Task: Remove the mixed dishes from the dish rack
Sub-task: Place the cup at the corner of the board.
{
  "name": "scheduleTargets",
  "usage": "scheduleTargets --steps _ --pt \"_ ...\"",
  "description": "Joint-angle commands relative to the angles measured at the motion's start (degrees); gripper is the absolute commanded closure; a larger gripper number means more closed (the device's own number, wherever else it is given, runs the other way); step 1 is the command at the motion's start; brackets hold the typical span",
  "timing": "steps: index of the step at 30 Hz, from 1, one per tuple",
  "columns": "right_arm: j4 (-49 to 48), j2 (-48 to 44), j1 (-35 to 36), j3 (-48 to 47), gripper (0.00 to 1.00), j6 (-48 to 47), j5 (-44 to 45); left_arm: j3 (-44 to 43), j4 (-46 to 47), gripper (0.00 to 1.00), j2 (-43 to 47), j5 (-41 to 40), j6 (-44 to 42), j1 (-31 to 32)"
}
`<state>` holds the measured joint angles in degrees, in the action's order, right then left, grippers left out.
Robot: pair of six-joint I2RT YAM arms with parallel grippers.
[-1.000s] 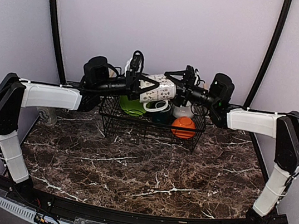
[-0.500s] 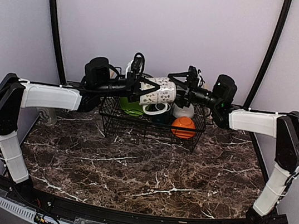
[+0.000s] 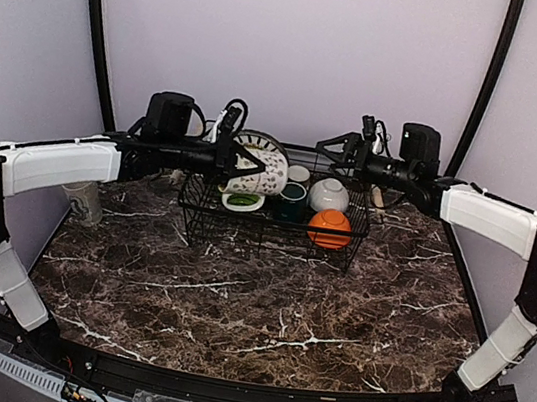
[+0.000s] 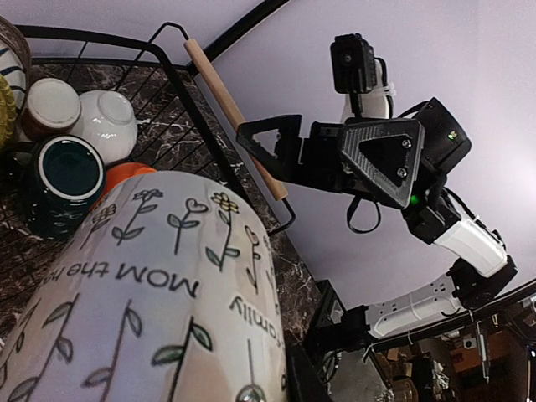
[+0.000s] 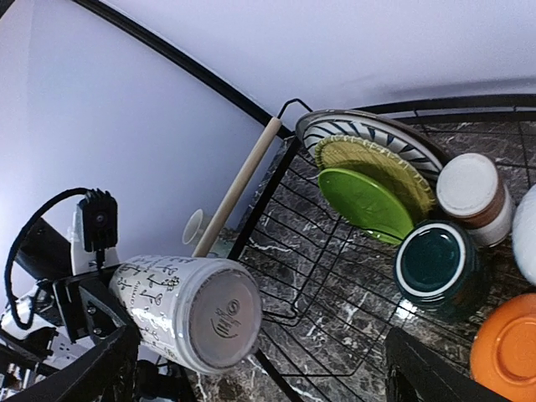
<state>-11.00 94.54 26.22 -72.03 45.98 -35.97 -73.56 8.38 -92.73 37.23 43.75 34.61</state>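
Pale cylindrical ceramic mug with black flower-and-leaf print and lettering (image 3: pixel 267 172): is lying on its side in the air above the left end of the rack, just in front of the standing plates. Its flat base is facing the right arm.
Left claw (image 3: pixel 242 162): is clamping the pale mug at its mouth end and holding it clear of the wire.
Rectangular black wire dish rack with light wooden rod handles (image 3: pixel 264 233): is sitting at the far middle of the bench, with the remaining dishes inside it.
Grey-and-white patterned plate (image 5: pixel 377 127): is standing on edge at the rack's left end, outermost of three.
Yellow plate (image 5: pixel 389 167): is leaning against the patterned plate.
Lime-green plate (image 5: pixel 364 201): is leaning against the yellow plate, on the side nearest the rack's middle.
Dark green glazed mug (image 5: pixel 435 264): is standing upside down near the rack's middle, just beside the lime-green plate.
Small pale cup with a brown band (image 5: pixel 469 188): is sitting just beyond the dark green mug. Which way up it is cannot be told.
White round bowl (image 3: pixel 330 194): is resting in the right half of the rack with its outside facing up.
Orange round bowl (image 3: pixel 330 227): is resting at the rack's near right, just in front of the white bowl, orange outside up.
Right claw (image 3: pixel 342 151): is hanging with jaws spread wide, holding nothing, above the right end of the rack and apart from the pale mug.
Translucent plastic cup (image 3: pixel 82 199): is standing on the bench left of the rack, under the left arm.
Dark brown marble-patterned bench (image 3: pixel 232 307): is carrying the rack and the cup.
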Motion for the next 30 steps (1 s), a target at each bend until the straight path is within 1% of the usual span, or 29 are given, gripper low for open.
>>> scheduleTargets --steps 1,2,3,4,7,10,11,12,13,14,15,16,18,23,26,27,30 --pt "15.39 -3.80 0.65 -2.59 0.01 -14.05 11.36 -6.01 -15.33 0.99 9.41 -7.42 -13.26 -0.25" --pt "16.11 -4.15 0.67 -2.51 0.01 -14.78 12.04 -7.31 -17.39 0.99 10.77 -10.16 -15.54 -0.25" --pt "16.51 -4.38 0.75 -2.43 0.01 -15.34 12.70 -8.01 -21.71 0.99 12.06 -11.61 -16.68 -0.25" --pt "16.82 -4.61 0.90 -2.37 0.01 -15.68 13.27 -9.43 -23.83 0.99 12.62 -14.72 -19.12 -0.25" --pt "17.42 -4.54 1.56 -2.66 0.01 -16.61 14.49 -12.73 -34.25 0.99 15.54 -21.81 -24.50 -0.25" --pt "19.05 -3.99 2.67 -4.13 0.01 -18.10 16.14 -13.72 -41.32 0.99 18.09 -32.00 -27.14 -0.25" --pt "19.61 -3.75 3.15 -4.77 0.01 -18.78 16.84 -13.61 -44.37 0.99 19.38 -34.09 -28.04 -0.25" --pt "20.29 -3.53 3.58 -5.36 0.01 -19.49 17.83 -13.49 -45.84 0.99 20.02 -38.60 -28.42 -0.25" --pt "20.84 -3.35 4.12 -5.88 0.01 -20.17 18.53 -13.24 -48.84 0.99 21.18 -40.64 -28.78 -0.25" --pt "21.43 -3.13 4.56 -6.45 0.01 -20.72 19.22 -13.04 -50.36 0.99 21.71 -44.66 -28.79 -0.25" --pt "21.99 -2.99 4.86 -6.87 0.01 -21.22 19.72 -12.47 -53.31 0.99 22.85 -46.48 -28.60 -0.25" --pt "22.34 -2.85 5.08 -7.28 0.01 -21.54 20.13 -12.13 -54.58 0.99 23.47 -49.81 -28.40 -0.25" --pt "22.72 -2.61 5.36 -7.50 0.01 -21.99 20.51 -10.53 -58.18 0.99 25.28 -53.90 -27.16 -0.25" --pt "22.93 -1.48 5.68 -8.05 0.01 -22.67 20.98 -5.37 -65.90 0.99 29.00 -62.33 -21.09 -0.37" --pt "24.04 -0.25 5.98 -9.49 0.01 -23.43 20.75 -3.30 -71.17 0.99 29.34 -64.86 -16.03 -0.99" --pt "24.28 0.06 6.10 -9.86 0.01 -23.73 20.88 -2.15 -71.94 0.99 29.40 -65.06 -12.74 -1.49" --pt "24.36 0.81 6.19 -10.63 0.01 -24.08 21.02 1.01 -73.34 0.99 29.92 -62.71 -8.17 -2.76"
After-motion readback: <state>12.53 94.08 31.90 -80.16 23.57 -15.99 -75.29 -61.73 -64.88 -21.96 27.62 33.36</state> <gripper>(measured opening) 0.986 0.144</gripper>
